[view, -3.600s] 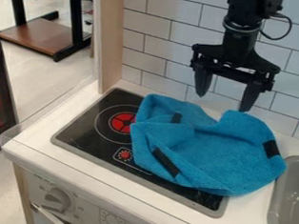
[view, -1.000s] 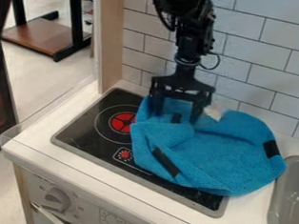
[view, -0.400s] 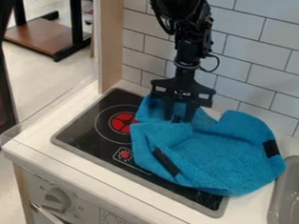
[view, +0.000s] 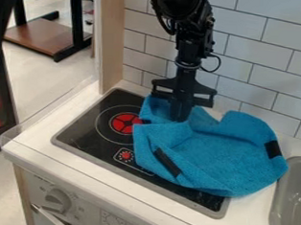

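Black stovetop | white counter | grey sink right | tiled wall behind

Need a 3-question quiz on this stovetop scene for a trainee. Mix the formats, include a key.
1. True or false: the gripper has its fingers closed on the blue cloth.

2. Multiple choice: which of these is nearest the cloth's right-hand edge in the picture?
A) control knob
B) sink
C) wooden post

3. Fill in the blank: on the stovetop, the burner beside the cloth has a ____ centre.

Key: 1. True; 2. B; 3. red
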Robot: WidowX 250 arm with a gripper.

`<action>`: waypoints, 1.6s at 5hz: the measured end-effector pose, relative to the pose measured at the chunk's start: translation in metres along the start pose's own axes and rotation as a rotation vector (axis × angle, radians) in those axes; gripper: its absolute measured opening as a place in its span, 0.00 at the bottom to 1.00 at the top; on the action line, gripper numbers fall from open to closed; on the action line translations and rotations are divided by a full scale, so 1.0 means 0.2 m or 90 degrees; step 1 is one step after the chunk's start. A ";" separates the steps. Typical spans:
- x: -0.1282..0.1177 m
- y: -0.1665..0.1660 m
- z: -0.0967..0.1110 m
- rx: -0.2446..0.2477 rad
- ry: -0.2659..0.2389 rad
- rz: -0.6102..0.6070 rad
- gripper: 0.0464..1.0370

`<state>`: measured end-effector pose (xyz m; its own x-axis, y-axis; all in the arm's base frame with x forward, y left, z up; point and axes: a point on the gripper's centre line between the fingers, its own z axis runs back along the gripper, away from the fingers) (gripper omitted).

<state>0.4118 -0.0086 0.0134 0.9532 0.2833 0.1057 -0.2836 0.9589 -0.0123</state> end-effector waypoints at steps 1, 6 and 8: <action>0.00 0.01 0.00 0.004 0.001 -0.005 0.00; -0.16 0.50 0.34 0.077 -0.007 0.164 0.00; -0.34 0.58 0.33 0.103 -0.036 0.196 0.02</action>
<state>0.3075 0.0831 0.0711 0.8143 0.5527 0.1771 -0.5741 0.8120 0.1053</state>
